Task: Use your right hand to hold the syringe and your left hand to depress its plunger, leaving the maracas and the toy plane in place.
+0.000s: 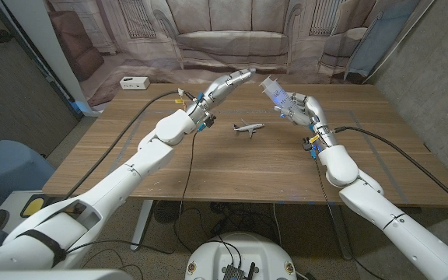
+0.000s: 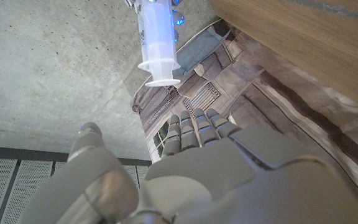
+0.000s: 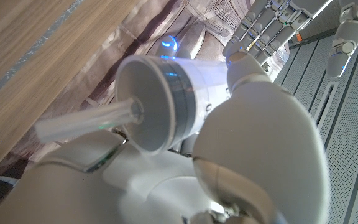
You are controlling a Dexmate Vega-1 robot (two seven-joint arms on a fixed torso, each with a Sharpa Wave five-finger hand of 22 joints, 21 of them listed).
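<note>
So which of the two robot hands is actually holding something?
The right robot hand: it grips the clear syringe, raised above the table. The left robot hand reaches toward it with straight fingers, holding nothing.

Clear, faintly bluish syringe (image 1: pixel 274 92) with blue glints, gripped in the white-and-grey right hand (image 1: pixel 302 110). Silver-grey left hand (image 1: pixel 225 84) just beside it. White toy plane (image 1: pixel 248 128) with dark tail, between both hands, on brown wood-grain table (image 1: pixel 208 167).

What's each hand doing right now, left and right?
Left hand: open, fingers extended toward the syringe, holding nothing.
Right hand: holds the syringe, raised above the table.
</note>
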